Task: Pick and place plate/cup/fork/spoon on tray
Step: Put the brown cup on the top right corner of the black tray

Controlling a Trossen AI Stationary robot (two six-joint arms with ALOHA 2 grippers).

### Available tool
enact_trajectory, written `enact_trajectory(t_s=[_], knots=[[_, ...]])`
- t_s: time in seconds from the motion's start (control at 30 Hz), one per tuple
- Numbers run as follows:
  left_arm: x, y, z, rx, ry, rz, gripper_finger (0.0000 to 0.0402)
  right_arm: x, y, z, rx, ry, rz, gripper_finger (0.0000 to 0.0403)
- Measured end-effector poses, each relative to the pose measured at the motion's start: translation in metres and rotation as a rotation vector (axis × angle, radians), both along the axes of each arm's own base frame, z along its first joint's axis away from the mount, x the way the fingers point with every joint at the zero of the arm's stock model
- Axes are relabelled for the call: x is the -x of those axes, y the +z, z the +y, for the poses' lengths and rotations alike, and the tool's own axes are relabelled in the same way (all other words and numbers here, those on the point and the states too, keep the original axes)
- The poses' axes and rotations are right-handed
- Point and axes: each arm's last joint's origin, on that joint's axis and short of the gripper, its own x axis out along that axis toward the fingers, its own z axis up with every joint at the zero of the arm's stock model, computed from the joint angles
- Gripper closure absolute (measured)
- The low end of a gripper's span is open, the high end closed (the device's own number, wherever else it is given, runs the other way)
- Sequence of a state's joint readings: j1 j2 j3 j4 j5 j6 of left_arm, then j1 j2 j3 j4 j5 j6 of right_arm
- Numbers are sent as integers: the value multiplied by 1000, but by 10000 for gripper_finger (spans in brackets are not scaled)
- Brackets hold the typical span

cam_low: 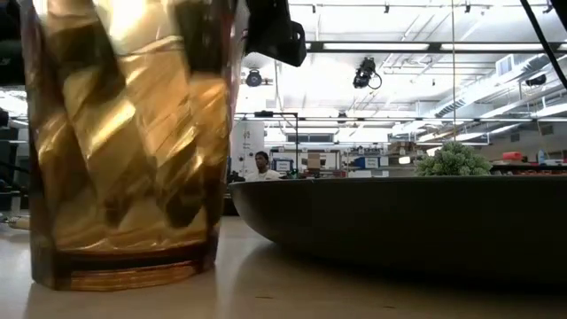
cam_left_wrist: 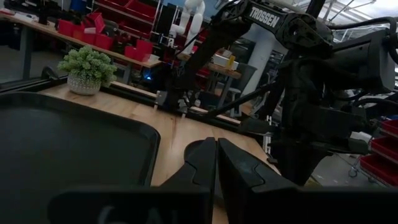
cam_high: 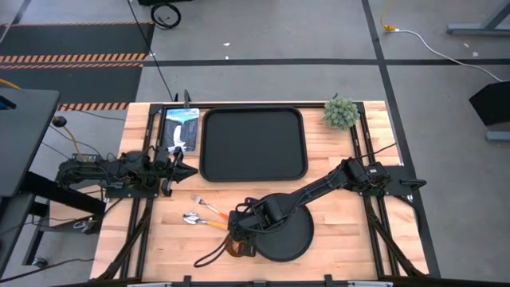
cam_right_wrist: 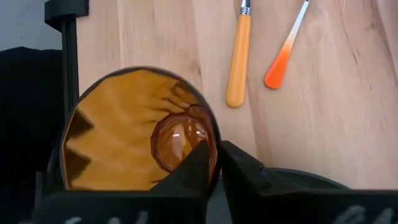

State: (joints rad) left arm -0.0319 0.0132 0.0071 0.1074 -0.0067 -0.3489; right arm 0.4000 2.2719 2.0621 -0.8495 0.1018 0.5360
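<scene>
- I see the tray [cam_high: 253, 144] at the far middle of the table, and nothing lies in it — its black floor is bare from rim to rim.
- The plate [cam_high: 296, 237] sits at the near edge, right of centre, with the right arm stretched across it; the part of it I can see holds nothing.
- The cup [cam_right_wrist: 140, 134] stands upright on the wood just beside the plate's left edge. Looking down into it from the right wrist view, I see only its amber ribbed wall and clear base.
- My right gripper [cam_right_wrist: 213, 163] is at the cup: one finger sits inside the rim and the other outside, drawn close on the near wall, so the wall is pinched between them. The low view shows the cup's base on the table.
- The spoon [cam_high: 199, 220] and the fork [cam_high: 209, 208] lie side by side on the bare wood left of the cup, near but apart from it, handles pointing toward the cup.
- My left gripper [cam_high: 188, 172] waits at the tray's left edge, its fingers pressed together on nothing.
- Writing: I read "TROSSEN" in white on the right arm [cam_left_wrist: 273, 17] in the left wrist view. A blue-white picture card [cam_high: 182, 127] lies left of the tray; any print on it is too small to read.
- A plant ball [cam_high: 340, 112] in a pot stands at the tray's far right corner.
</scene>
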Motion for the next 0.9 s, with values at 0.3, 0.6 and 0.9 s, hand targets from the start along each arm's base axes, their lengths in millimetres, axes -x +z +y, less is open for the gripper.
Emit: enact_trajectory(t_s=[0.3,0.6,0.9], knots=[[0,0,0,0,0,0,379,-4,2,2,14,54,-56,390],[0,0,0,0,0,0,379,-6,5,0,34,85,-82,388],[0,1,0,6,0,-6,379,-1,40,-22,58,108,-141,388]])
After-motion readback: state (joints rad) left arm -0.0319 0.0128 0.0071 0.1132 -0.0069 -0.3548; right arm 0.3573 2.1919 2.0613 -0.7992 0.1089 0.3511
